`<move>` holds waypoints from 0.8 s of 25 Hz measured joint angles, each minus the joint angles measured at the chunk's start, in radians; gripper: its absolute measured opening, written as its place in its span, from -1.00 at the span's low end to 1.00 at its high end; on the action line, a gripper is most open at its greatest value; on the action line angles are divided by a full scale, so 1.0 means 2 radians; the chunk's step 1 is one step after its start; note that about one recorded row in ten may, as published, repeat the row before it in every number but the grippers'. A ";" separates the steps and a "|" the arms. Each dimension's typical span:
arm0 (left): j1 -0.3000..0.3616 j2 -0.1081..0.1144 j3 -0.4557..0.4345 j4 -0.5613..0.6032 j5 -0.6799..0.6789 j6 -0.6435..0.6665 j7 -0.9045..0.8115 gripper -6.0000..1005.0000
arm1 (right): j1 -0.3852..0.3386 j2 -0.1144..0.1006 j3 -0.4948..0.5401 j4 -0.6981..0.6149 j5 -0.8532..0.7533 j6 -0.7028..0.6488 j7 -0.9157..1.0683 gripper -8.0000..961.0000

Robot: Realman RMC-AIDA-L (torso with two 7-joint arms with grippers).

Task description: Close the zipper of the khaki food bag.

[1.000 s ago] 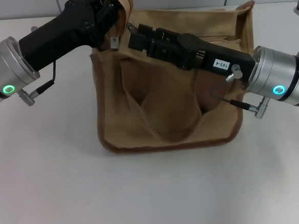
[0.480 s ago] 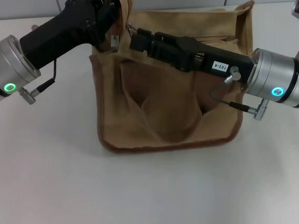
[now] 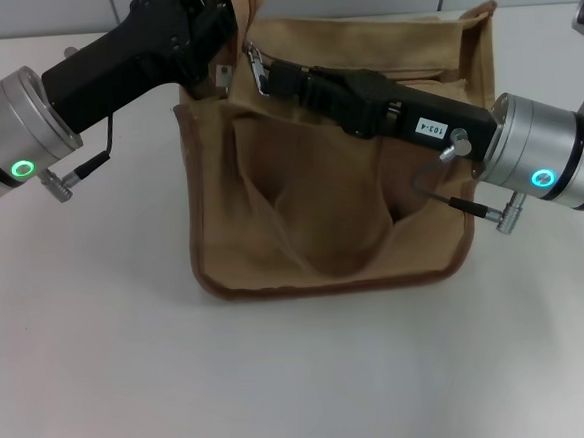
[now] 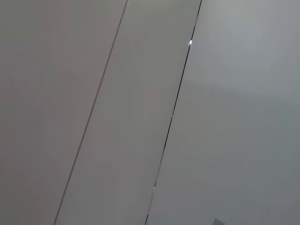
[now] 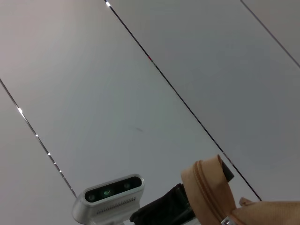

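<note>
The khaki food bag (image 3: 312, 218) stands on the white table, its front pocket facing me. My left gripper (image 3: 220, 22) is at the bag's far left top corner, shut on a tan fabric end (image 3: 245, 2) that it holds up. My right gripper (image 3: 270, 76) reaches across the bag's top from the right and is closing on the silver pull tab (image 3: 256, 65) near that corner. Its arm hides most of the zipper line. In the right wrist view the zipper end strip (image 5: 205, 190) curls up with a bit of silver metal (image 5: 226, 220) beside it.
The bag's right top corner (image 3: 483, 13) stands up by the right arm. White table (image 3: 102, 373) surrounds the bag. The left wrist view shows only grey wall panels (image 4: 140, 112). The left arm's wrist camera (image 5: 110, 194) shows in the right wrist view.
The silver pull tab now shows at the right gripper's tip, closer to the bag's left corner. The left gripper still holds the fabric end up.
</note>
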 joint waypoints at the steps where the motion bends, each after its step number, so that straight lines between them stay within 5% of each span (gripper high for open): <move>1: 0.000 0.000 0.000 0.000 0.000 0.000 0.000 -0.93 | 0.000 0.000 0.000 0.000 0.000 0.000 0.000 -0.66; 11: -0.001 0.000 0.000 0.000 0.000 0.000 0.000 -0.93 | 0.010 0.000 -0.002 0.000 -0.003 0.002 0.008 -0.83; 20: -0.001 0.000 -0.001 -0.001 0.000 -0.004 0.000 -0.93 | 0.014 0.000 -0.025 -0.002 -0.003 0.007 0.026 -0.49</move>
